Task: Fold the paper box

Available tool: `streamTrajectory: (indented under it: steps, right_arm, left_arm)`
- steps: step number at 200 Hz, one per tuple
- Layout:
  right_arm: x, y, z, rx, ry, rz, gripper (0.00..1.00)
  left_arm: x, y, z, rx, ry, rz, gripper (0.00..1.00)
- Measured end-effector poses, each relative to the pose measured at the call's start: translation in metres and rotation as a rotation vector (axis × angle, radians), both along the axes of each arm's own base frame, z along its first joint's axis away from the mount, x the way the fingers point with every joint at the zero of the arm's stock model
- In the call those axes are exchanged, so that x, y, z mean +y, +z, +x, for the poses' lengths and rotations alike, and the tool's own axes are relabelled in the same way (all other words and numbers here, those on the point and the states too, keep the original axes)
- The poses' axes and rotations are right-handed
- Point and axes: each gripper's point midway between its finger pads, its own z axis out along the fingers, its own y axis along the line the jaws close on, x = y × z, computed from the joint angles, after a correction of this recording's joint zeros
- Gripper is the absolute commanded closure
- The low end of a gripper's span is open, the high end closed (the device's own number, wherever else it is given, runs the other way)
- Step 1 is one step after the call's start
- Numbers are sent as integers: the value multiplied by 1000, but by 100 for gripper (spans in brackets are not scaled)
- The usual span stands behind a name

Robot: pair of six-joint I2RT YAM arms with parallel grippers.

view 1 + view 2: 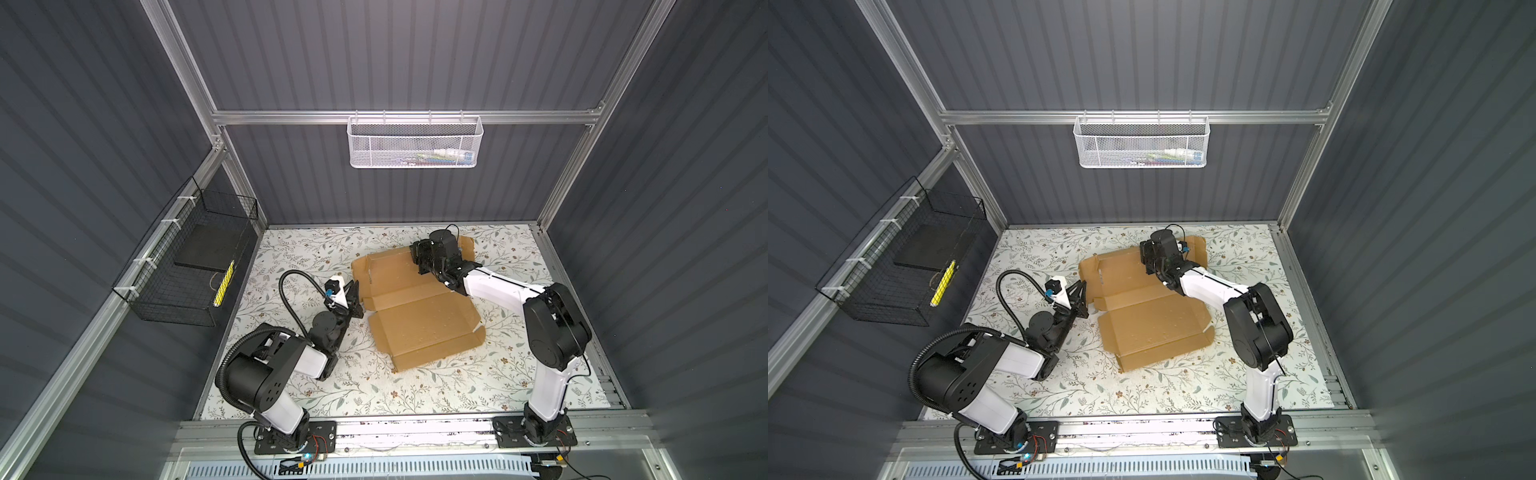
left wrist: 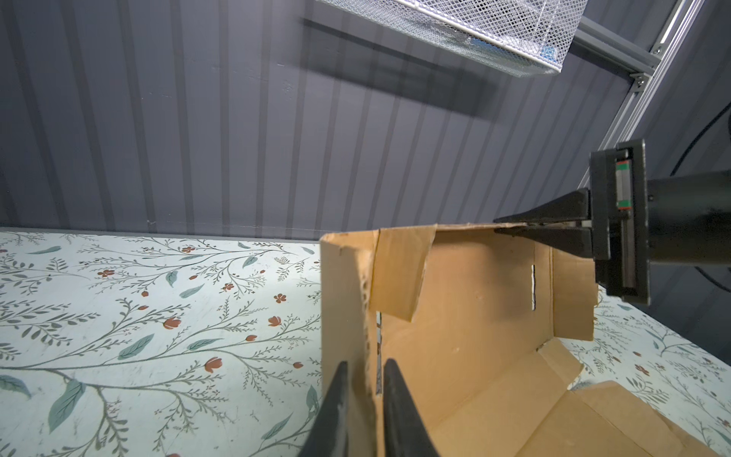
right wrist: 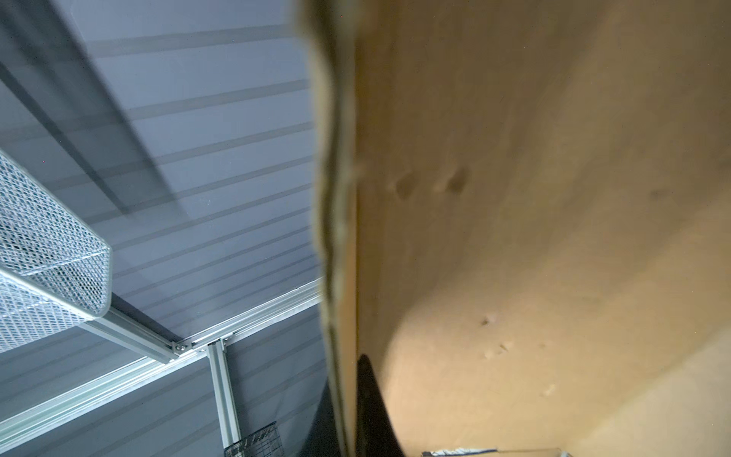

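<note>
The left gripper (image 2: 366, 364) has its two fingers (image 2: 399, 403) a narrow gap apart, one on each side of an upright side wall of the paper box (image 2: 474, 316). Whether they press the cardboard or merely straddle it cannot be told, and the frame edge cuts off their bases. The right gripper (image 2: 502, 226) is closed on the top edge of the raised back panel, which is plain in the left wrist view. Its own wrist view gives only a blurred cardboard edge between one dark finger (image 3: 372, 403) and a sliver of the other. In both top views the right wrist covers that pinch, and the left fingertips merge with the box's left edge. Only the top views show the whole sheet: it lies mid-table (image 1: 415, 395), toward the back, with the near panel flat and the far part lifted. A slot (image 2: 533, 287) in the raised panel shows clearly in the left wrist view
</note>
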Motion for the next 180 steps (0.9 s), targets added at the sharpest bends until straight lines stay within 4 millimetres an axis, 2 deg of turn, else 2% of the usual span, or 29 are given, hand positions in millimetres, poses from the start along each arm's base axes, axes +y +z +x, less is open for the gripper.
streamTrajectory:
  steps: [52,113,180]
  right_arm:
    - [-1,-8,-3,1,12,-23,97]
    - [1,-10,-7,-11,34,-41,98]
    - [12,-2,-15,-66,87,-75,98]
  left_arm:
    - [3,3,-2,-6,11,-8,68]
    - [15,33,-9,-47,56,-34,58]
    - [27,59,-12,77,109,32,54]
